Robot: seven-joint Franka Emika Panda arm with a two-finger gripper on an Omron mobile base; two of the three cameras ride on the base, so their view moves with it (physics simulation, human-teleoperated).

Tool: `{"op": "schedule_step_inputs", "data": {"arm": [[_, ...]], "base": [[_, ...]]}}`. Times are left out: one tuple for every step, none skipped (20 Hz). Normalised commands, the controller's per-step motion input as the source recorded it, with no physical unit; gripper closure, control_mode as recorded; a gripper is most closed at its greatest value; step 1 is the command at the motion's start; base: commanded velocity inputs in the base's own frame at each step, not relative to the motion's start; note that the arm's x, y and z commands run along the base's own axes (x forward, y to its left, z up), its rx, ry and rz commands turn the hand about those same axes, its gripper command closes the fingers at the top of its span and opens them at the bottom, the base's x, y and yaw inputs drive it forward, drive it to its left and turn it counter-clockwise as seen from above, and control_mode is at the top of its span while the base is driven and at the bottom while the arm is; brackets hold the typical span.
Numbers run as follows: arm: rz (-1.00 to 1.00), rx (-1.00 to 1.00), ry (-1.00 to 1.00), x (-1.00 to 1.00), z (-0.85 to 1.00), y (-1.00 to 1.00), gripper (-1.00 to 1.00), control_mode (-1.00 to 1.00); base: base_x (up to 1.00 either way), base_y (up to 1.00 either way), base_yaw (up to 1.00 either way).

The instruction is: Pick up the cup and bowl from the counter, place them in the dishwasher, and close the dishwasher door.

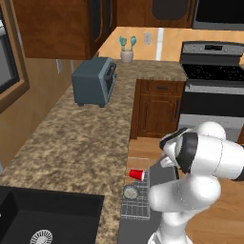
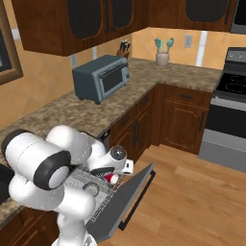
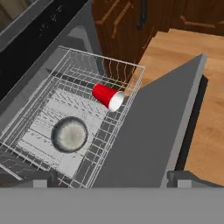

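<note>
In the hand view we see, from left to right, the small shallow grey metallic bowl (image 3: 69, 134) sitting upright in the grey-white wire rack (image 3: 131, 72) of the dishwasher (image 3: 48, 30), the small bright red tapered cup (image 3: 107, 96) lying on its side just beside it with its whitish mouth towards the flat dark grey dishwasher door (image 3: 153, 131), and that door standing partly raised. The two-finger gripper (image 3: 107, 178) hovers above rack and door, its tips set wide apart and holding nothing.
</note>
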Motion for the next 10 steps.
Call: {"op": "schedule_step_inputs", "data": {"arm": [[-0.15, 0.10, 0.07, -0.07, 1.00, -0.56, -1.00, -1.00], [-0.15, 0.10, 0.08, -0.06, 1.00, -0.56, -1.00, -1.00], [-0.14, 0.10, 0.12, -0.01, 1.00, -0.58, -1.00, -1.00], [-0.10, 0.13, 0.19, -0.07, 0.95, -0.69, -1.00, -1.00], [-0.02, 0.29, 0.31, -0.04, 0.29, -0.77, -1.00, -1.00], [0.00, 0.46, 0.41, -0.01, 0.00, -0.83, -1.00, -1.00], [-0.03, 0.53, 0.33, -0.24, 0.00, -0.83, -1.00, -1.00], [-0.04, 0.58, 0.34, -0.26, 0.00, -0.80, -1.00, -1.00], [-0.04, 0.61, 0.31, -0.30, 0.00, -0.84, -1.00, -1.00], [-0.04, 0.61, 0.27, -0.29, 0.00, -0.80, -1.00, -1.00]], "base": [[0.00, 0.00, 0.00], [0.00, 0.00, 0.00], [0.00, 0.00, 0.00], [0.00, 0.00, 0.00], [0.00, 0.00, 0.00], [0.00, 0.00, 0.00], [0.00, 0.00, 0.00], [0.00, 0.00, 0.00], [0.00, 0.00, 0.00], [0.00, 0.00, 0.00]]}}
